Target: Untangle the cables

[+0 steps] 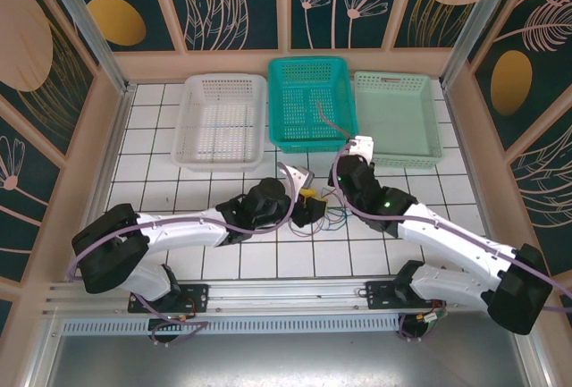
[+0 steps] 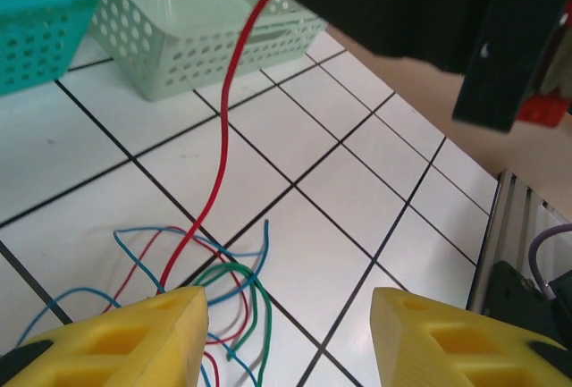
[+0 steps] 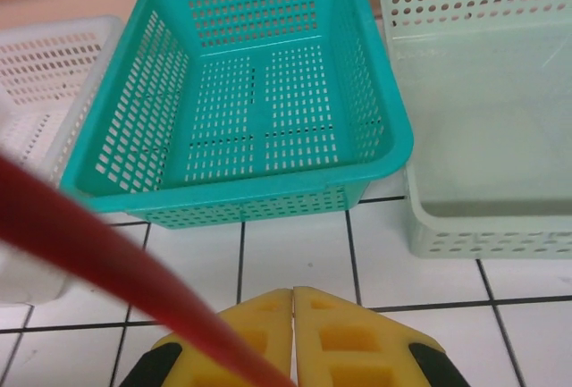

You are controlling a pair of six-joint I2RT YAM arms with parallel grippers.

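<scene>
**Right hand.** Your right hand (image 3: 293, 315) is closed, its yellow fingertips pressed flat together, and it is clamped on the red cable (image 2: 222, 137). In the top view this hand (image 1: 355, 146) sits at the near right corner of the teal basket (image 1: 313, 63).

**Red cable, axis.** In the left wrist view its long axis runs steeply. It leaves the right hand's underside at the top, passes the pale green basket (image 2: 179, 56), and drops slightly leftward to the worktop (image 2: 357, 190). It bows gently along the way.

**Remaining cables.** The cables (image 2: 228, 266) lie flat as crossing loops of blue, green and red. From above, the heap (image 1: 326, 217) is on the near side of the teal basket, below its right half.

**Left hand.** Your left hand (image 2: 288, 308) has its fingers well apart and hangs well above the worktop. In the top view it (image 1: 308, 201) is just left of the heap.

**Hidden or unclear.**
- In the right wrist view the red cable (image 3: 98, 262) is a broad blur, cut off at the left and bottom edges. The grip point itself cannot be made out.
- In the left wrist view the cable's lower end is lost among the loops, and the heap is cut off by the bottom edge and partly covered by a finger.
- From above, a thin dark strand slants across the teal basket's floor. You cannot tell whether it belongs to the held cable.
- The heap's strands are too fine to trace from above.
</scene>
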